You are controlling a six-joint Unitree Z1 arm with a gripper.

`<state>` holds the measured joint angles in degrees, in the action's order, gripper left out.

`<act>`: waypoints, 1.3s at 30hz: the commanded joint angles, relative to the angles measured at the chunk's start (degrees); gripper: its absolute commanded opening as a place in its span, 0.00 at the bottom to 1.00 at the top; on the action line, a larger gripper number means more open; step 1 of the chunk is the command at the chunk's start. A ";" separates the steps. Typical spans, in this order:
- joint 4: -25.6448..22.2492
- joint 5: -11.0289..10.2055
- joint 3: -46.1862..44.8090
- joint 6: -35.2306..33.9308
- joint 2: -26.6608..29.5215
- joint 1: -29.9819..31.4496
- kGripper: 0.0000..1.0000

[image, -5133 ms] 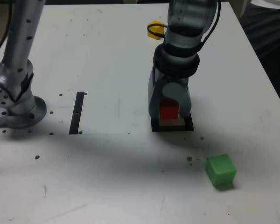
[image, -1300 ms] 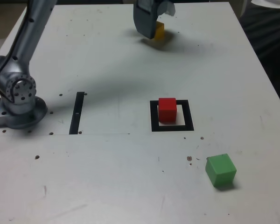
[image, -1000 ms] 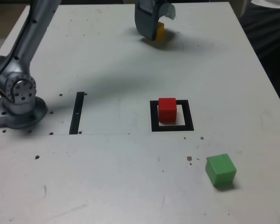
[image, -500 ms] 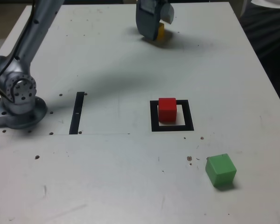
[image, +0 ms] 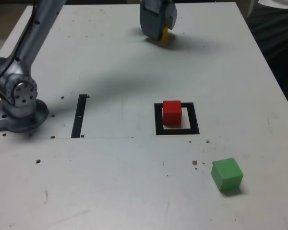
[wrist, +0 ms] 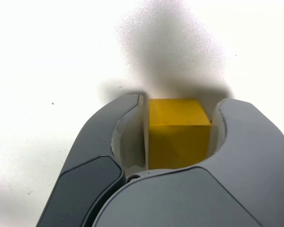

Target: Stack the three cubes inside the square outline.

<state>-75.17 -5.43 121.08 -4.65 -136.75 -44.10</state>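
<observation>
On the exterior view's left, the silver-grey cylindrical base of the arm (image: 18, 103) stands on the white tabletop (image: 134, 182), with the arm's metal link rising from it toward the far edge. Just to the exterior view's right of the base lies a thin straight black strip (image: 79, 116), flat on the surface. Near the middle of the far side, the dark grey two-fingered gripper (image: 159, 29) reaches down to the table, and a small yellow solid cube (image: 164, 34) shows as a narrow sliver beside its fingers. The wrist view gives the detail: the yellow cube (wrist: 178, 132) sits between the two curved grey jaws, which stand narrow around it; one jaw appears to lie flat against the cube's side, while the glare and viewing angle do not show for certain whether the other jaw presses on the opposite face. The cube rests on the tabletop with its shadow cast behind it. Nearer the camera in the exterior view, the flat thick black square outline with a white centre (image: 158, 120) lies well apart from the gripper. A small red solid cube (image: 172, 113) stands upright inside that outline, toward its left edge. Farthest to the exterior view's right and nearest the camera, a slightly larger green solid cube (image: 227, 175) sits alone on the bare table, outside the outline and apart from the red cube.
</observation>
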 commanded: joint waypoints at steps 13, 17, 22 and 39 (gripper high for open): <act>0.23 -0.40 -2.19 1.62 1.90 0.25 0.36; 0.80 -0.70 -4.80 3.67 4.18 0.72 0.36; 2.67 -0.57 -9.02 7.42 7.45 1.97 0.36; 5.29 2.18 -26.48 15.62 23.51 10.28 0.36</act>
<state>-69.91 -3.39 95.78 10.71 -115.65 -35.09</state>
